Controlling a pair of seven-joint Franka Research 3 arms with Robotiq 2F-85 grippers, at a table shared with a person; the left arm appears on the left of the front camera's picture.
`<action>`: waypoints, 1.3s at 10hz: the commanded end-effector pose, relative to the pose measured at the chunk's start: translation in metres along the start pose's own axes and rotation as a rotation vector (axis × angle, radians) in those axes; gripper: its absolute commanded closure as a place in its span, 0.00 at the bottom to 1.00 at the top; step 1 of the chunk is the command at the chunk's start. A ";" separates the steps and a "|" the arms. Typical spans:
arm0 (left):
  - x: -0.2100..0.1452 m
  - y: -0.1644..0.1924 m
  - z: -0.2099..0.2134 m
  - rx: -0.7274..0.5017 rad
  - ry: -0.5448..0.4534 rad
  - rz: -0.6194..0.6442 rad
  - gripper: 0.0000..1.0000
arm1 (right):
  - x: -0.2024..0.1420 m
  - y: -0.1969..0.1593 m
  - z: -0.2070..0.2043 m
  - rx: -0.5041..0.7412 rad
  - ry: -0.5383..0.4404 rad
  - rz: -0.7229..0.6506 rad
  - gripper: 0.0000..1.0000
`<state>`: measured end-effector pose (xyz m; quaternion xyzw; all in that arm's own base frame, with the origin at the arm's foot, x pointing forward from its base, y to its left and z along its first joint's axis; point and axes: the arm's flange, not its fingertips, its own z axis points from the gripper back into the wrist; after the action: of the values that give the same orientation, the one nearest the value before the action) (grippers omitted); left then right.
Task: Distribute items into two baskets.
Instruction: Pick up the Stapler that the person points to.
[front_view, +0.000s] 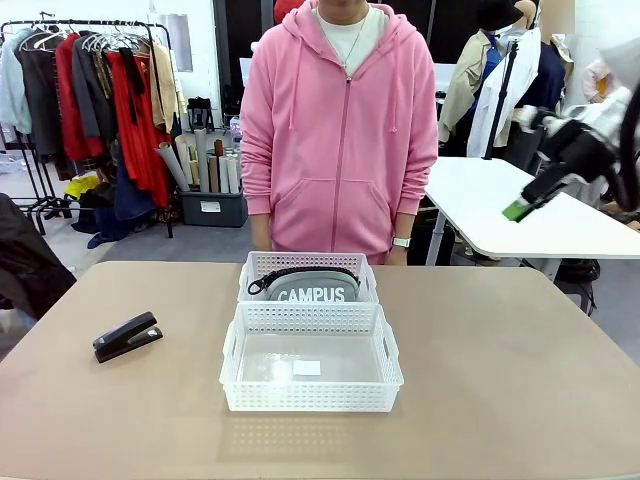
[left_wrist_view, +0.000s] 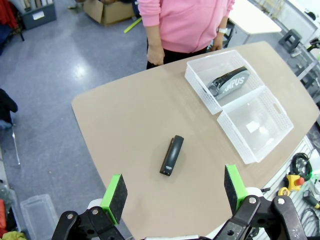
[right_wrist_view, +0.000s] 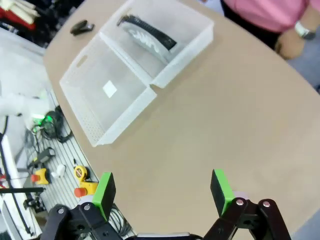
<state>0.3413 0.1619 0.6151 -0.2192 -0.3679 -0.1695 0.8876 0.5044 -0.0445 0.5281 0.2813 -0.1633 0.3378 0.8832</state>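
Tan tabletop (front_view: 500, 380) takes up the foreground, with a person in a pink hoodie (front_view: 340, 130) standing at its far edge, hands down at the sides, and a clothes rail (front_view: 90, 90) off behind. At the middle of the table sits the empty basket (front_view: 310, 396), a white lattice-sided tray with nothing in it but a small white label (front_view: 306, 368). Touching the empty basket's far long wall is the second basket (front_view: 305, 262), and the grey "CAMPUS" pouch (front_view: 315, 290) already lies inside that one, its black strap curled along the top. The black stapler (front_view: 128, 336) rests on bare table well apart from the empty basket, out to the robot's left of it, in neither container. The left gripper (left_wrist_view: 175, 192) hangs high over the table on that same left side of the empty basket, its green pads spread wide with nothing between them, and the stapler sits almost centred below in its wrist view. The right gripper (right_wrist_view: 162, 192) is raised up and away to the right of the empty basket, jaws likewise wide apart and holding nothing. By my reading the job is about half finished: one item is placed, and what remains is to pick up the stapler and set it into the empty basket, a reach the left arm looks best placed to make.
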 end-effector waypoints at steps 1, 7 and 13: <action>-0.001 0.000 0.000 -0.015 -0.015 -0.012 0.00 | -0.024 0.006 0.006 -0.014 -0.103 -0.026 0.00; -0.001 0.000 0.000 -0.015 -0.015 -0.012 0.00 | -0.086 0.011 0.043 -0.079 -0.277 -0.087 0.00; -0.001 0.000 0.000 -0.015 -0.015 -0.012 0.00 | -0.088 0.010 0.049 -0.084 -0.237 -0.112 0.00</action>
<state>0.3414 0.1620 0.6151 -0.2192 -0.3679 -0.1694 0.8877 0.4297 -0.1109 0.5287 0.2900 -0.2637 0.2473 0.8861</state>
